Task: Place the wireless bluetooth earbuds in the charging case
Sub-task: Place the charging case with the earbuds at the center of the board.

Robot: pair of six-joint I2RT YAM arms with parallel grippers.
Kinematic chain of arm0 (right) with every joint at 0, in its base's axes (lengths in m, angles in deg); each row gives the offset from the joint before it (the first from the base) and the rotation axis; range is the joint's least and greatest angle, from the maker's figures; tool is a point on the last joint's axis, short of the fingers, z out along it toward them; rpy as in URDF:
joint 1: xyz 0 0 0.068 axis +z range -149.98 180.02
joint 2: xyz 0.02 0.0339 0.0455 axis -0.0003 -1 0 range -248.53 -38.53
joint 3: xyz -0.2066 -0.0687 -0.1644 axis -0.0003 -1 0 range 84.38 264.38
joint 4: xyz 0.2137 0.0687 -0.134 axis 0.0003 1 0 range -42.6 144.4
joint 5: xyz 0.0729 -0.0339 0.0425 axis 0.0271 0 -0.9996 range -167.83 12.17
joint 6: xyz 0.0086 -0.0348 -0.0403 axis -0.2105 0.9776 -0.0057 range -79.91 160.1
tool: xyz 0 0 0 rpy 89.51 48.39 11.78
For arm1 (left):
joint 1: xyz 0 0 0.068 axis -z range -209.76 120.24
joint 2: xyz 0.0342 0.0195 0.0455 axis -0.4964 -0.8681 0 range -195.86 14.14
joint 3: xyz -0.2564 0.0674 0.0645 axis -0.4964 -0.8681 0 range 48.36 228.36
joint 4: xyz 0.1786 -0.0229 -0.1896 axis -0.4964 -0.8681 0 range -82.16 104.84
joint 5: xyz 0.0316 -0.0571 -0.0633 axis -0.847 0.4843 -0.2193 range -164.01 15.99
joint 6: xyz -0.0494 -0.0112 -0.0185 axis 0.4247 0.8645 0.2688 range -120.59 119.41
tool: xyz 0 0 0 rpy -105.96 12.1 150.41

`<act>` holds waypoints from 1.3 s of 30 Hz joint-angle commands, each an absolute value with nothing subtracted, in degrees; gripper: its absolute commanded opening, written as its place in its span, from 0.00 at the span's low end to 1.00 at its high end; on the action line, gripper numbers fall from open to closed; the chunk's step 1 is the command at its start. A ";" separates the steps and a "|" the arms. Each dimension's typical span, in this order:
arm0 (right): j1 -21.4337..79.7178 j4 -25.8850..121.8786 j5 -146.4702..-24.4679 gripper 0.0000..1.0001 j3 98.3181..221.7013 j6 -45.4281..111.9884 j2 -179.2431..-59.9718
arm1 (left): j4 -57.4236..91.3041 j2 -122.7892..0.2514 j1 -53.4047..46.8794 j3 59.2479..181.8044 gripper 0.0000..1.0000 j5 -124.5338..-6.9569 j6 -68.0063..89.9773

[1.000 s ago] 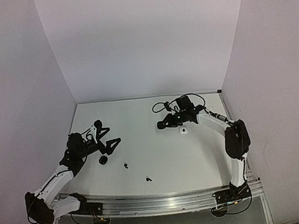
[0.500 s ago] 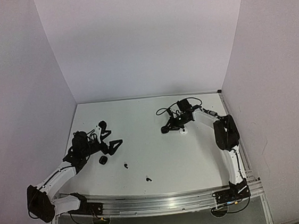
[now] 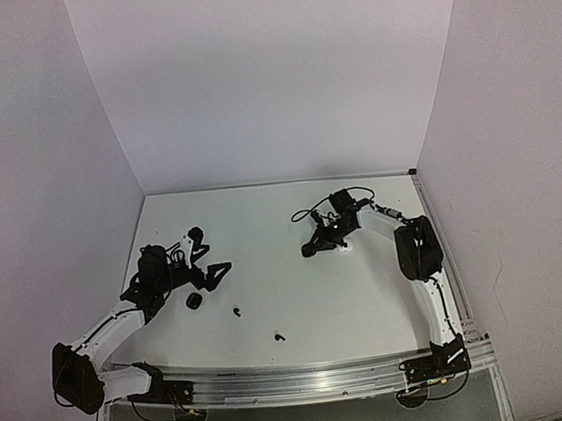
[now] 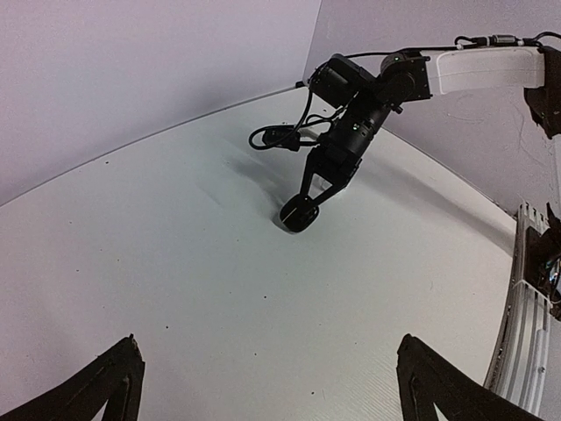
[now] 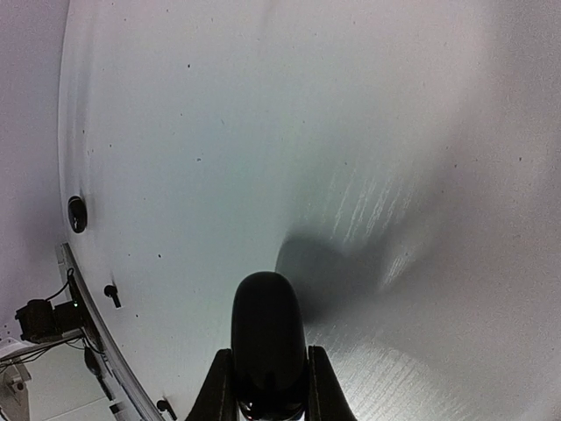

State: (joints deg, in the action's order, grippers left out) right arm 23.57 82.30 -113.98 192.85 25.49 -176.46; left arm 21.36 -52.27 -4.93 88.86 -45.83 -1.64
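My right gripper [image 3: 310, 250] is shut on a black pebble-shaped charging case [image 5: 267, 338], held just above the table at the back centre; the left wrist view shows the case [image 4: 298, 213] low between the fingers. A second black case [image 3: 193, 300] lies near my left gripper [image 3: 211, 251], which is open and empty, its fingertips [image 4: 118, 381] spread wide over bare table. Two tiny black earbuds [image 3: 237, 311] [image 3: 279, 337] lie toward the front edge. Both earbuds [image 5: 111, 294] also show in the right wrist view.
A small white object [image 3: 346, 247] sits right beside the right gripper. White walls close in the table [image 3: 300, 299] on three sides. A metal rail [image 3: 299, 378] runs along the near edge by the arm bases.
The right arm has folded in, its elbow swinging left, and the gripper with the black case has shifted slightly nearer. The left gripper has crept a little farther out, still open.
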 commanded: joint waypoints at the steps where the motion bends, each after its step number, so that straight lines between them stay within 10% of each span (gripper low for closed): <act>1: 23.35 83.15 -114.29 0.00 196.89 26.33 -178.72 | 23.21 -52.57 -5.33 91.40 1.00 -46.93 -2.44; 39: 23.42 85.89 -106.81 0.77 198.64 27.35 -174.48 | 22.35 -53.28 -5.66 91.64 1.00 -46.96 -2.56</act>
